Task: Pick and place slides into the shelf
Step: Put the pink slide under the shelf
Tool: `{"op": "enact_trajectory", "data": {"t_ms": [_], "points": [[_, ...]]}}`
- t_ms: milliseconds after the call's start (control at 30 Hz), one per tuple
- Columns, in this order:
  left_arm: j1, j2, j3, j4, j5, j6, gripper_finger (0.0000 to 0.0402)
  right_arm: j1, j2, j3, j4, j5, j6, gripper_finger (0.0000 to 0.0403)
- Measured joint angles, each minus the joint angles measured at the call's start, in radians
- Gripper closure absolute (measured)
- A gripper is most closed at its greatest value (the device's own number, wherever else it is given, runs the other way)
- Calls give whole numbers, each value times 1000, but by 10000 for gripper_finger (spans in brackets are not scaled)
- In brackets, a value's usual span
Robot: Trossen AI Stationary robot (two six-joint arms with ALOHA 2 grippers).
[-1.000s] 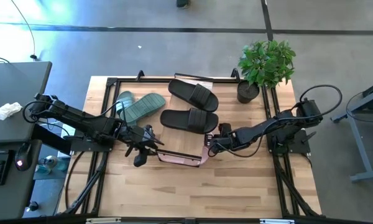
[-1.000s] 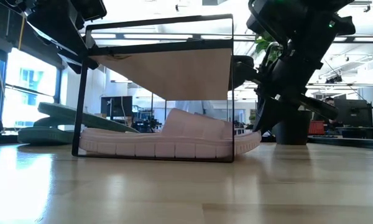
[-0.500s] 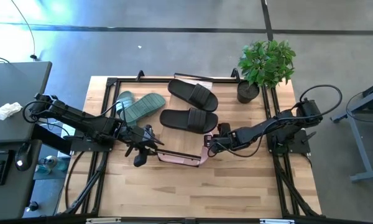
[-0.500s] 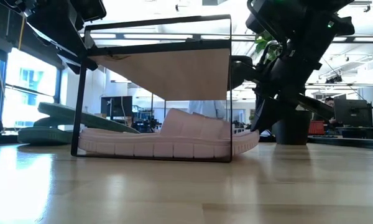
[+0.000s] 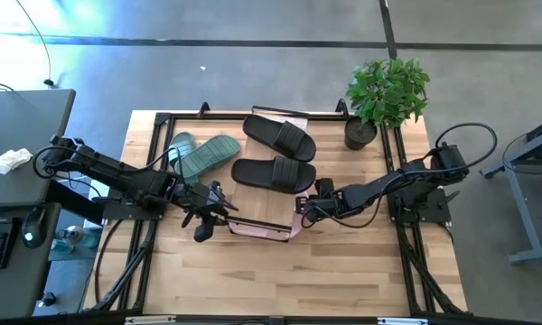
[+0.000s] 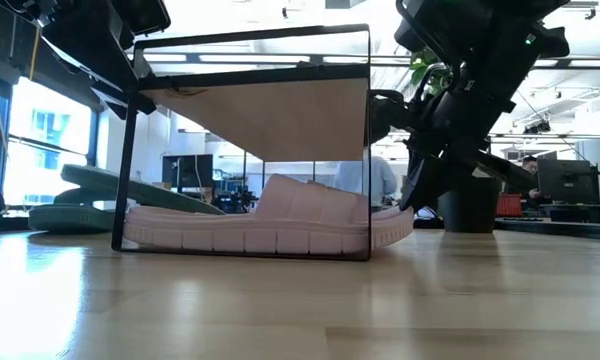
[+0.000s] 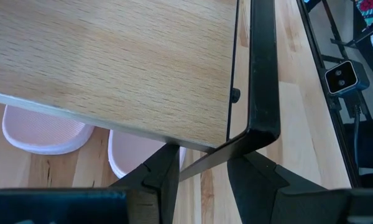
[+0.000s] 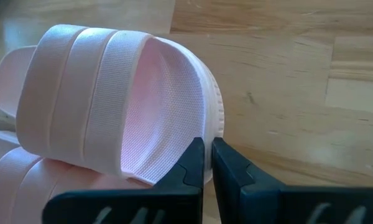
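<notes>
1. Centre frame, our left gripper (image 5: 219,209) pinches the shelf (image 5: 257,217) frame, steadying it.
2. Our right gripper (image 5: 303,208), jaws pressed together, nudges pink slides (image 6: 270,222) underneath.
3. Black slides (image 5: 276,154) and green slides (image 5: 199,153) remain outside.

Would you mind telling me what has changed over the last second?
The pink slide, pushed at its rim by the right gripper, slid slightly further under the shelf. The left gripper kept holding the shelf frame, upright. Black slides and green slides stayed put.
</notes>
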Motion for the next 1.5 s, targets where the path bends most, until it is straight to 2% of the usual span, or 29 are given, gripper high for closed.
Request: {"op": "enact_trajectory", "data": {"t_ms": [167, 367, 533, 800, 967, 1100, 1167, 1267, 1367, 1500], "points": [[0, 0, 0, 0, -1, 2, 284, 0, 0, 0, 0, 2, -12, 392], [0, 0, 0, 0, -4, 2, 284, 0, 0, 0, 6, 2, 0, 325], [0, 1, 0, -4, -13, 2, 284, 19, -6, 4, 9, 71, 8, 281], [1, 2, 2, -7, -19, 2, 284, 46, -75, 6, -96, 86, 11, 261], [1, 2, 2, -8, -19, 2, 284, 83, -159, 5, -253, 149, 18, 269], [1, 2, 2, -8, -23, 2, 284, 126, -215, 4, -488, 87, 19, 308], [1, 2, 2, -8, -23, 2, 284, 144, -221, 2, -524, 59, 17, 339], [1, 2, 2, -8, -23, 2, 284, 165, -216, -34, -400, 47, -9, 390], [0, 1, 2, -8, -26, 2, 284, 161, -201, -117, -217, 49, -14, 395], [0, 1, 2, -8, -26, 2, 284, 130, -193, -213, -63, 83, 8, 401]]}}
